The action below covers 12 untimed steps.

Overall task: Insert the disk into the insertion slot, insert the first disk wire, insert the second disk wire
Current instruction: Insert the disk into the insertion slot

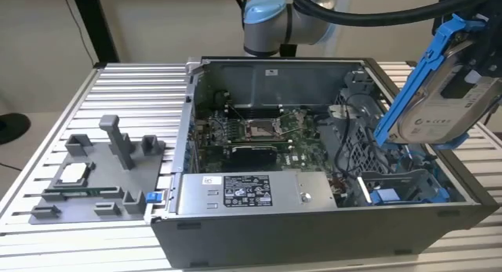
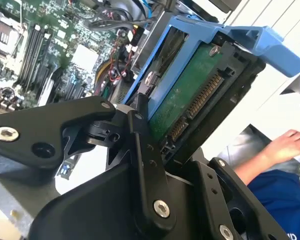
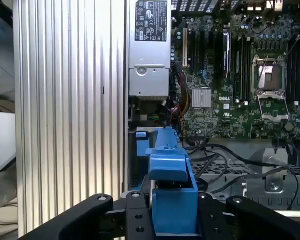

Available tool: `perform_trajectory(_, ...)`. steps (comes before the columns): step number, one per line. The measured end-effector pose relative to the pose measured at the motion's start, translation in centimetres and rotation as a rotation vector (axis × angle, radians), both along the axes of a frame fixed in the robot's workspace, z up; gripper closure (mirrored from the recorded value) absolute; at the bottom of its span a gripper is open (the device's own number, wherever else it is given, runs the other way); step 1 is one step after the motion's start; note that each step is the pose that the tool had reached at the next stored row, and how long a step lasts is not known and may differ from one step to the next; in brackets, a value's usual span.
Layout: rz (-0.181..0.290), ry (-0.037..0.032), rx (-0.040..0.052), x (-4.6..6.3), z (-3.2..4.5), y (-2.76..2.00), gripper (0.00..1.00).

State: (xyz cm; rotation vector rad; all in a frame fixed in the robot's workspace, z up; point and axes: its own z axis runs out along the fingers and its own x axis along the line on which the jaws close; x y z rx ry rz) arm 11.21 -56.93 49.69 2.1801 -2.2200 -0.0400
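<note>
PSU [image 1: 251,192]: against near wall of case [image 1: 314,231].
Slot [image 1: 408,181]: grey bay beside PSU, on the exterior view's right.
Disk [image 1: 439,101]: tilted, in the air above slot, clear of it.
Gripper [image 3: 174,215]: pinching disk by its blue frame.
Motherboard [image 1: 259,131]: farther back, on case floor.

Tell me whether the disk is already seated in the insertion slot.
No: in the exterior view the disk hangs tilted in the air above the case, well clear of the insertion slot.

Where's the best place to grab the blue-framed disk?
Squeeze the two straight, parallel sides of the blue frame, coming from the upper end. The hand holds the disk like that, tilted over the computer case, lower end free.
</note>
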Motion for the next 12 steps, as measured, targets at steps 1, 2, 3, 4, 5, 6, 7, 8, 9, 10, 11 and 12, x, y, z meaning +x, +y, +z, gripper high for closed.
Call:
perform_trajectory(1,0.000,0.0000,-0.0001,0.00,-0.01,-0.13,1.00)
perform_trajectory(2,0.000,0.0000,-0.0001,-0.01,-0.01,-0.20,1.00)
perform_trajectory(3,0.000,0.0000,0.0000,-0.01,-0.03,-0.27,1.00)
perform_trajectory(4,0.000,0.0000,0.0000,-0.02,-0.03,-0.33,1.00)
perform_trajectory(5,0.000,0.0000,0.0001,-0.03,-0.04,-0.39,1.00)
perform_trajectory(6,0.000,0.0000,0.0000,-0.05,-0.05,-0.46,1.00)
perform_trajectory(7,0.000,0.0000,0.0000,-0.07,-0.06,-0.53,1.00)
perform_trajectory(8,0.000,0.0000,0.0001,-0.10,-0.08,-0.60,1.00)
perform_trajectory(9,0.000,0.0000,0.0001,-0.12,-0.09,-0.67,1.00)
perform_trajectory(10,0.000,0.0000,0.0001,-0.15,-0.11,-0.76,1.00)
perform_trajectory(11,0.000,0.0000,0.0001,-0.19,-0.13,-0.83,1.00)
perform_trajectory(12,0.000,0.0000,0.0001,-0.23,-0.15,-0.92,1.00)
